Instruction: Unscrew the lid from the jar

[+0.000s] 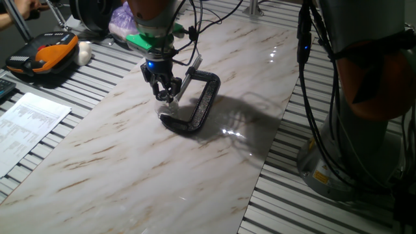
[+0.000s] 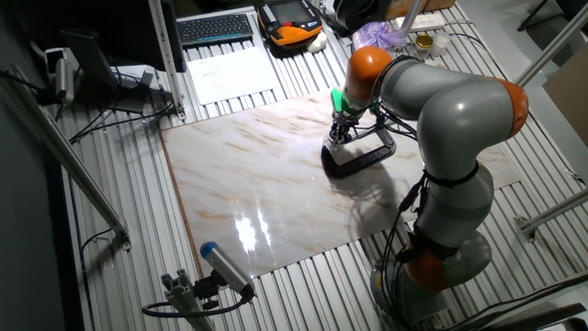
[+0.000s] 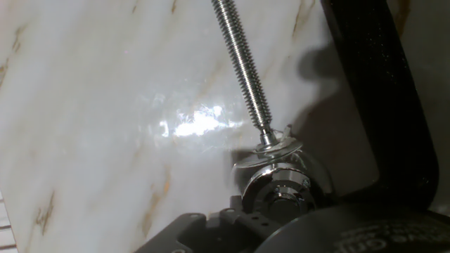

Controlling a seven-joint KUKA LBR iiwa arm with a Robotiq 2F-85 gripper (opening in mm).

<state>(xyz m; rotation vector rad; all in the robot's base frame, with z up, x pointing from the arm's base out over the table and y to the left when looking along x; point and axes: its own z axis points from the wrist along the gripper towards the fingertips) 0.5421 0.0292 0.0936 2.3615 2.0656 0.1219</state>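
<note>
A black C-clamp [image 1: 201,107] lies flat on the marble board [image 1: 130,169]. Its threaded screw [image 3: 242,70] presses a steel pad [image 3: 271,144] against the tiny clear glass jar [image 3: 261,170], which stands in the clamp's mouth. The shiny silvery lid [image 3: 281,193] sits on top of the jar. My gripper [image 1: 167,96] points straight down over the jar, and its fingertips come together on the lid. It also shows in the other fixed view [image 2: 338,138], above the clamp [image 2: 363,158]. A dark finger [image 3: 200,226] fills the bottom of the hand view and hides the lid's lower edge.
The board rests on a slatted metal table [image 1: 305,195]. An orange-and-black device [image 1: 42,55] and printed paper [image 1: 26,123] lie at the left. A purple bag [image 1: 123,19] sits behind the arm. The robot's base [image 1: 364,97] stands at the right. A blue-tipped device is mounted on a post near the board's front edge.
</note>
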